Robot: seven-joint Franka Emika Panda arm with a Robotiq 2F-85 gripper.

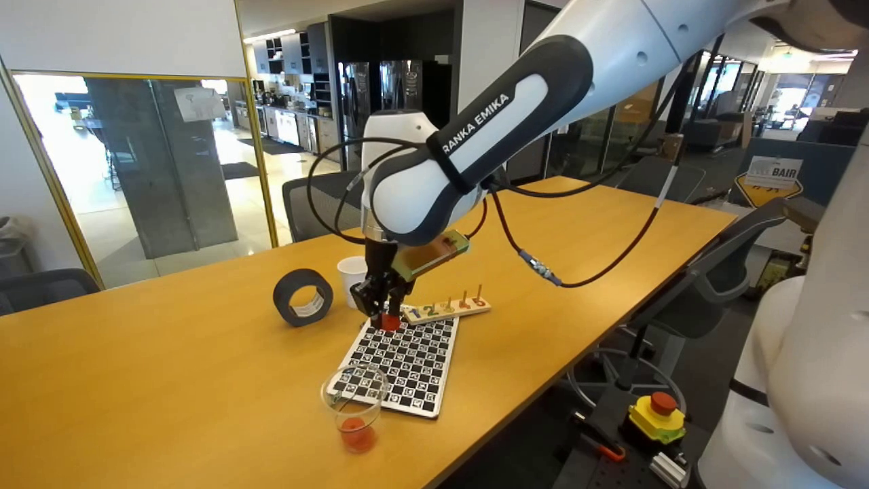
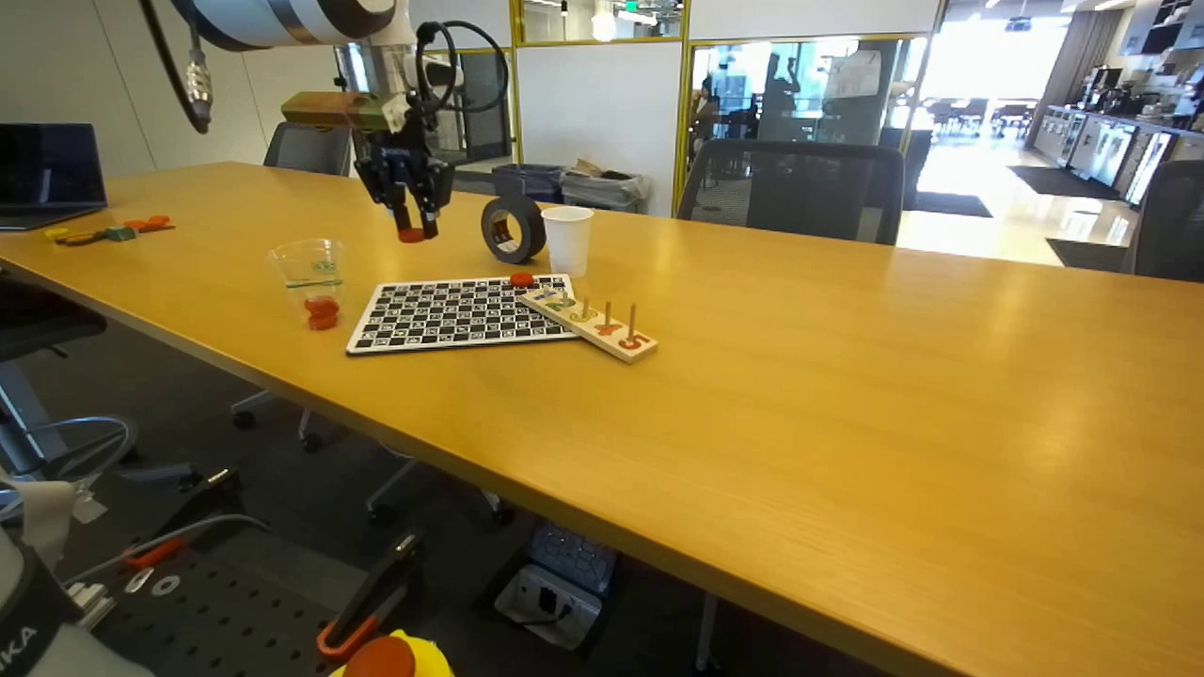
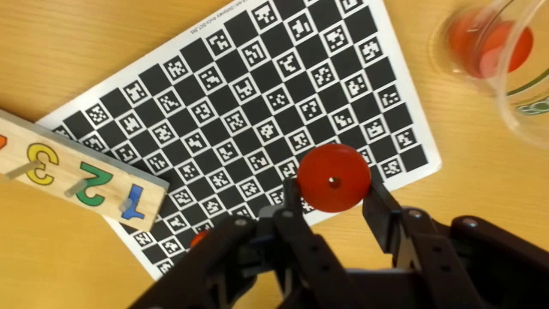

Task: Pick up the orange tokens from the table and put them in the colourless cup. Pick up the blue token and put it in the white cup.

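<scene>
Above the light-brown wooden table (image 2: 847, 423), one round red-orange disc (image 3: 333, 167)
The black two-fingered claw (image 2: 416, 227) pinches it; more red-orange discs (image 2: 322, 307) lie inside the see-through plastic cup (image 2: 307, 260).

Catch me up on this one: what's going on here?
A robot arm is sorting tokens: its gripper holds an orange token in the air, not yet over the colourless cup. Other orange tokens are already in that cup, and one more orange token lies on the checkered board. The blue token doesn't show in any view, and what the white cup holds, if anything, can't be seen.
</scene>
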